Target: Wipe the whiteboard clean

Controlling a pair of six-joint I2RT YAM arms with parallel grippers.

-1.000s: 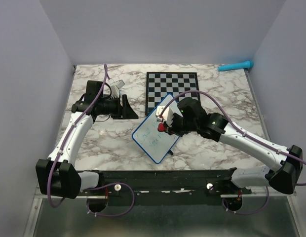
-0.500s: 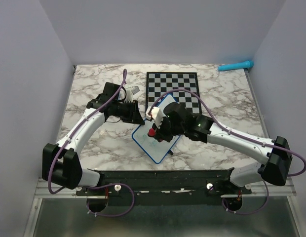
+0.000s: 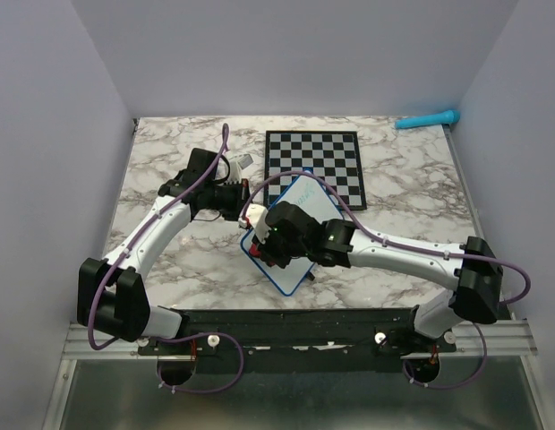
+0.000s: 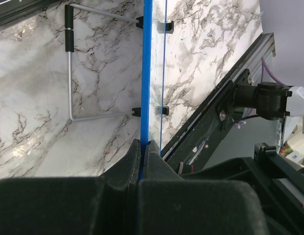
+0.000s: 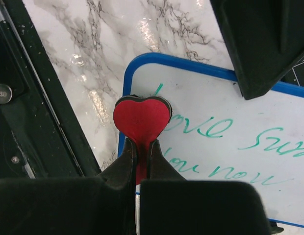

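Overhead, the marble table (image 3: 412,206) filled most of the view, with both arms reaching in toward its middle. The left arm (image 3: 148,237) bent in from the left, and the right arm (image 3: 394,249) stretched across from the right, lying over the centre of the board. The black-and-white chessboard (image 3: 324,157) lay flat toward the far side. The whiteboard (image 3: 306,193) sat just in front of it, turned diagonally, its far corner overlapping the chessboard's near left part in that view.

The left gripper (image 4: 142,149) was pinched tight on the whiteboard's blue rim at its upper left edge. From its wrist camera, the rim ran straight up out of the closed jaws. The right gripper (image 5: 140,156) was likewise clamped, holding the stem of a red heart-shaped eraser (image 5: 141,117). The eraser's head lay against the white surface near a rounded corner. A thin wire stand (image 4: 69,73) was clipped to the board's edge and stood out to one side over the marble. Teal handwriting (image 5: 206,128) ran across the board beside the eraser. A small teal object (image 3: 427,119) lay at the table's far right corner, well apart from everything else.
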